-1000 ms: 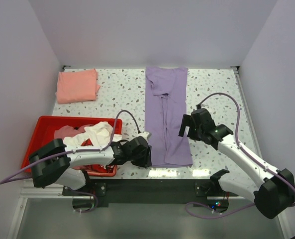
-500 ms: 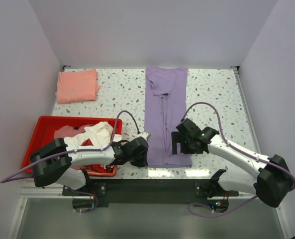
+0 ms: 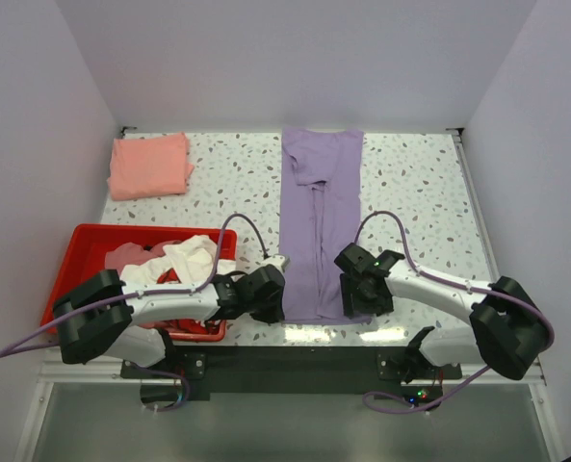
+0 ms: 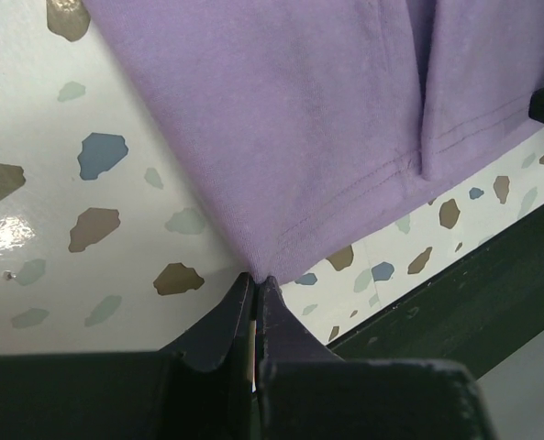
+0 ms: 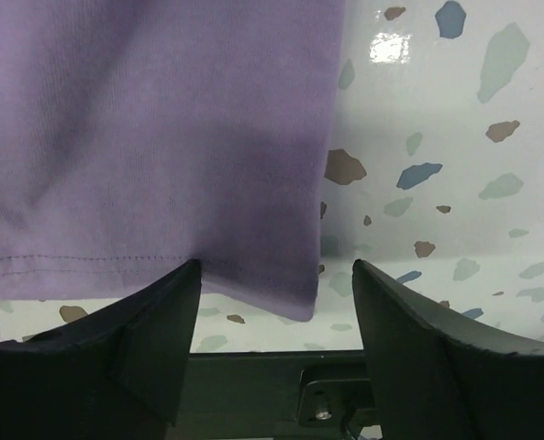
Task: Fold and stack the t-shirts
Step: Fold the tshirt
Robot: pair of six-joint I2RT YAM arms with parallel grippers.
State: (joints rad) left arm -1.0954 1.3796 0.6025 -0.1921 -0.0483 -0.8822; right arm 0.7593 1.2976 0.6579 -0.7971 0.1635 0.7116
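While left claw [image 4: 255, 295] pinches lavender tee [image 4: 290, 119], right claw [image 5: 276, 269] gapes over hem

No readable text, labels, brands or numbers in any view. Lavender t-shirt [image 3: 322, 192], centre toward 12 o'clock: plain cloth.

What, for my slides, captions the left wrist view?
Left gripper pinches a hem corner of the lavender t-shirt on the speckled table.

The lavender-purple t-shirt [image 3: 322, 217] and salmon-pink t-shirt [image 3: 150, 166] are plain, the tray [image 3: 85, 232] red, the table [image 3: 237, 183] speckled white.
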